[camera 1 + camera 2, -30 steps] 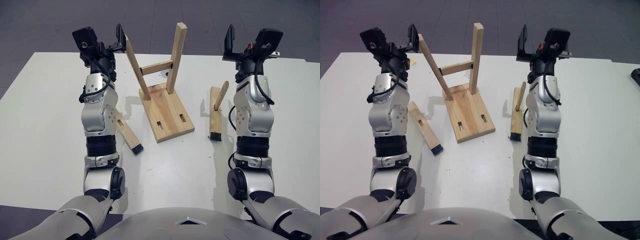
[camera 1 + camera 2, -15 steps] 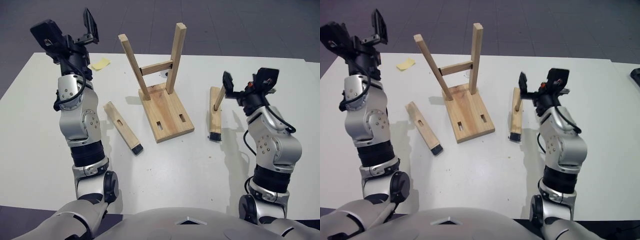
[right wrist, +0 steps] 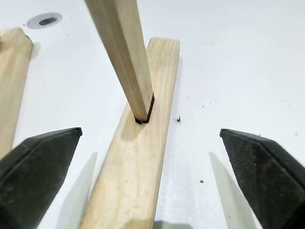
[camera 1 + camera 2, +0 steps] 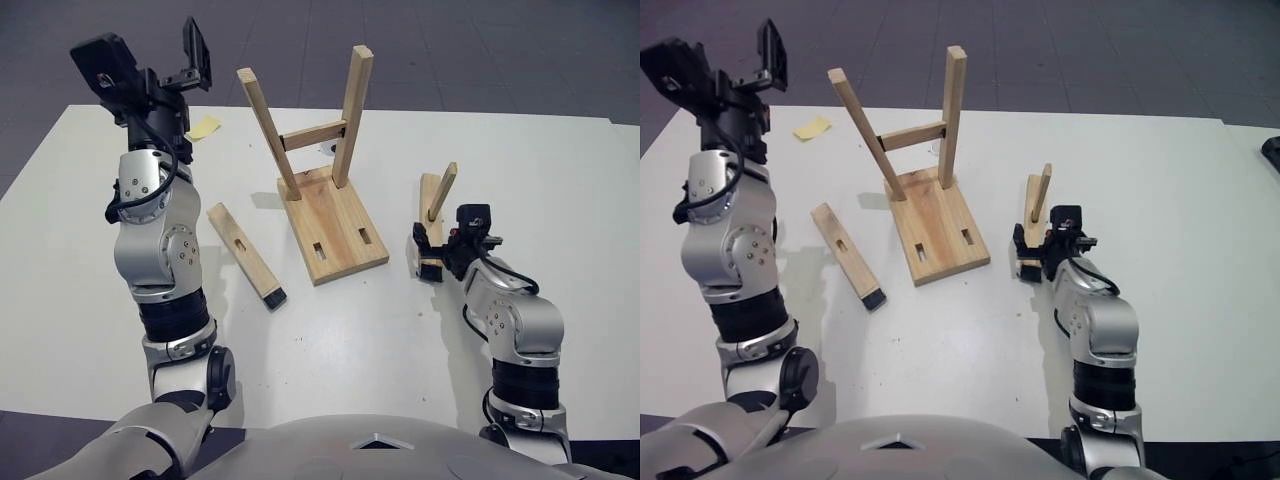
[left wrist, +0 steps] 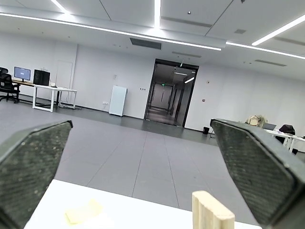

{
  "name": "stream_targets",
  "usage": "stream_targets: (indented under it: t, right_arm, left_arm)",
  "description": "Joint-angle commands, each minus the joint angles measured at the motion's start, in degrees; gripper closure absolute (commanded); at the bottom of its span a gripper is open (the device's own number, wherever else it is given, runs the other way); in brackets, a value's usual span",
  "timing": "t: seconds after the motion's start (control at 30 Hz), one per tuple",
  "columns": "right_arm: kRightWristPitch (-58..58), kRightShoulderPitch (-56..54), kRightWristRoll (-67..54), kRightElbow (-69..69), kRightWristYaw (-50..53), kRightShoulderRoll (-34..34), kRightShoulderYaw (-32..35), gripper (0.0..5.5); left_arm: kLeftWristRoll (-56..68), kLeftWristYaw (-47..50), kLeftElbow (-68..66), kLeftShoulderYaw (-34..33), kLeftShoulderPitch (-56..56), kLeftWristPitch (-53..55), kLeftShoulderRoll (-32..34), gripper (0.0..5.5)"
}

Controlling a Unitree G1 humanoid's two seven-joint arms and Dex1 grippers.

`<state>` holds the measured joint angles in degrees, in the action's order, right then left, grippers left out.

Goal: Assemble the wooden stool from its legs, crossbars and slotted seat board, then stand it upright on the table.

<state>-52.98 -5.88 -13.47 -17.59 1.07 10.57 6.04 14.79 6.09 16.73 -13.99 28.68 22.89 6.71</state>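
Right wrist view skims the surface (image 3: 238, 57). Beside the half-built seat board (image 4: 335, 225), the loose leg (image 3: 138, 157) lies lengthwise, running straight ahead from between the right jaws, which stand wide apart. Its crossbar (image 3: 121, 52) sticks up from it. The left jaws, also apart, hang high and far off, so the right arm is nearer.

Right wrist view: crossbar (image 3: 117, 52) free end, leg (image 3: 136, 167) near end cropped.

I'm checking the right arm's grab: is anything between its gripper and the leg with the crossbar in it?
Nothing visible does: the right gripper is open, with the leg lying directly between its fingers.
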Motion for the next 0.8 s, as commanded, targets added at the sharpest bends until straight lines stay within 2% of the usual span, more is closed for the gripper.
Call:
stream_targets:
  t: [0.03, 0.57, 0.7, 0.8]
  right_arm:
    - [-2.0, -1.6, 0.4, 2.5, 0.3, -0.7, 0.5, 0.56]
    - [-13.6, -9.5, 1.9, 3.3, 0.2, -0.6, -0.3, 3.00]
    - [-15.1, -10.5, 1.8, 3.7, 0.1, -1.3, 1.4, 3.47]
    - [-15.8, -11.2, 1.7, 4.1, -0.1, -1.7, 2.3, 3.47]
  left_arm:
    - [-0.4, 0.7, -1.3, 0.8, 0.8, 1.5, -0.6, 0.10]
    - [0.5, 3.9, -1.8, -0.1, 1.3, 7.0, -2.0, 0.10]
    - [0.6, 4.2, -2.4, -0.6, 1.5, 8.1, -2.1, 0.10]
    - [0.5, 4.5, -2.8, -0.8, 1.3, 8.8, -2.1, 0.10]
